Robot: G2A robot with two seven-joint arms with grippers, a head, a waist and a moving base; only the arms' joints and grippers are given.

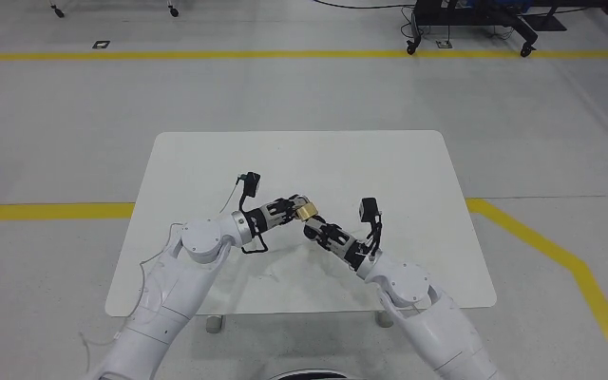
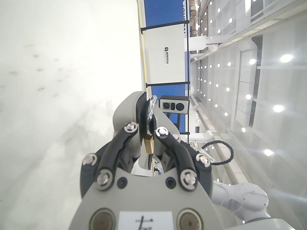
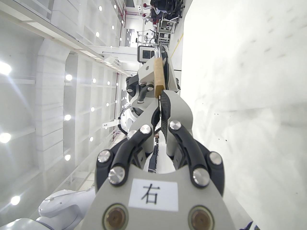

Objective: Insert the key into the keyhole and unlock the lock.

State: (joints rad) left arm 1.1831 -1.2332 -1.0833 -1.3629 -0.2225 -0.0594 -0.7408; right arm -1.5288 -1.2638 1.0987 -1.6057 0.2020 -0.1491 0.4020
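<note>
Left hand (image 2: 150,107): clamped on the lock (image 2: 149,145)
Lock: brass body between the fingers (image 2: 127,118)
Surface (image 2: 60,72): white, alongside

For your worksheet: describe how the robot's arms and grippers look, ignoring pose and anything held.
The left arm and right arm are glossy white with rounded joints; each carries a black wrist camera and black cable. The left gripper and right gripper match: pale grey housing, curved black linkages with silver pins, white jaws lined in black, and a white label bearing one black character.
</note>
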